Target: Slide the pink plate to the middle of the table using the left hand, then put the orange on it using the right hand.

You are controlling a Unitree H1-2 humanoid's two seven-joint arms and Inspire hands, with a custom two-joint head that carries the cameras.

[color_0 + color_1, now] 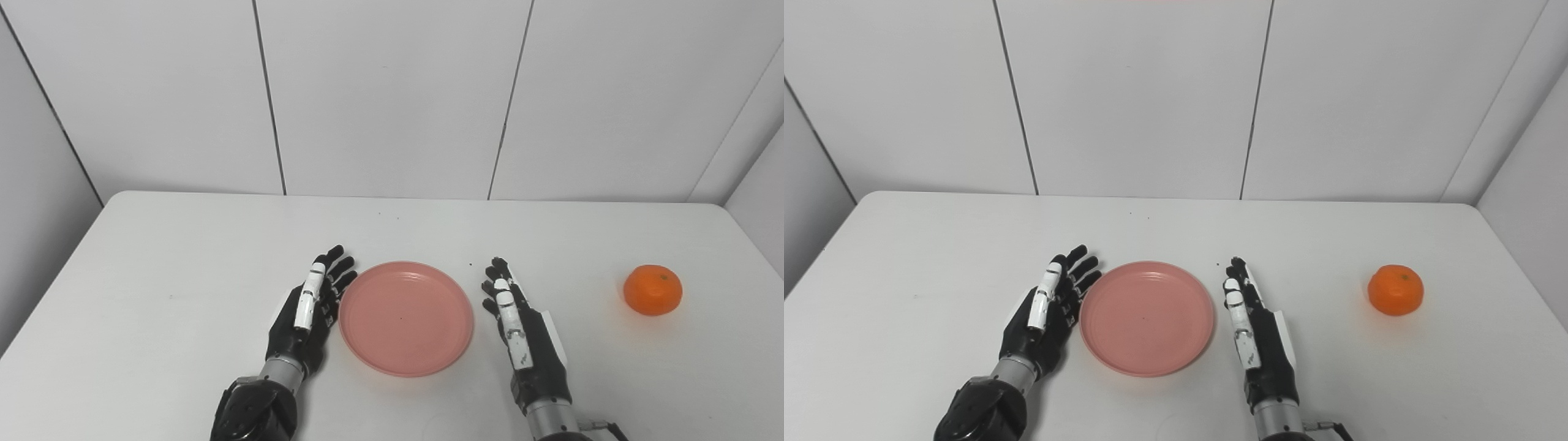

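The round, shallow pink plastic plate [406, 318] lies flat and empty near the counter's middle; the round orange fruit [653, 290] sits well apart to its right.

White table [184, 275], pink plate [406, 317], orange [653, 290]

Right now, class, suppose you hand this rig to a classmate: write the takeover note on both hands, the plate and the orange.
Left hand: open, holds nothing, at the left rim of the pink plate.
Right hand: open, holds nothing, just right of the plate, not touching it.
Plate: near the table's middle; the slide looks done.
Orange: on the table, far right, untouched.
Left: right hand picks up the orange and sets it on the plate.
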